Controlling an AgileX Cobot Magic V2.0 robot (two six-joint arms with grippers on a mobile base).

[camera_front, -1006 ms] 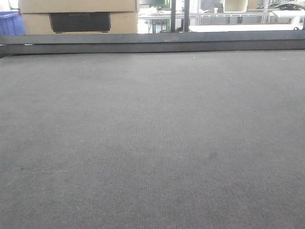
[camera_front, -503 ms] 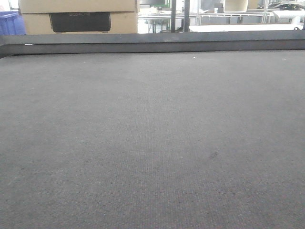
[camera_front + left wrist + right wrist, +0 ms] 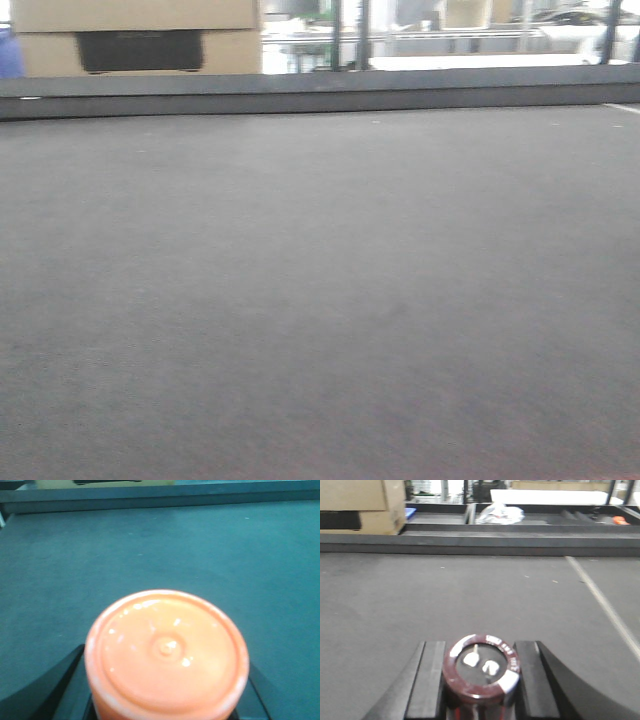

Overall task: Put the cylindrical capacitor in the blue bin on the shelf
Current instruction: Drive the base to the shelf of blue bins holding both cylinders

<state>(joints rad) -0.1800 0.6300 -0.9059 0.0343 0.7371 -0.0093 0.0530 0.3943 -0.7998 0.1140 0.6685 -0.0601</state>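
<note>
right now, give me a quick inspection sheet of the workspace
surface: grey mat, bare, with a white line on it
job's things: cylindrical capacitor in right hand; its destination not made out
clutter: nothing seen on the mat
hands: right hand shut on the cylindrical capacitor; left hand shut on an orange cylinder
cables: nothing seen
surroundings: dark rail at far edge, cardboard box and crumpled white bag beyond

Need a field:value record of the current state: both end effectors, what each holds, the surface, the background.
left end effector: shut on orange glossy cylinder, its round end facing the wrist camera
right end effector: shut on dark brown cylindrical capacitor, two pale terminals showing
surface: dark grey matted table, under both arms
background: tan cardboard box beyond the table's far rail
shelf: not identifiable in these views
</note>
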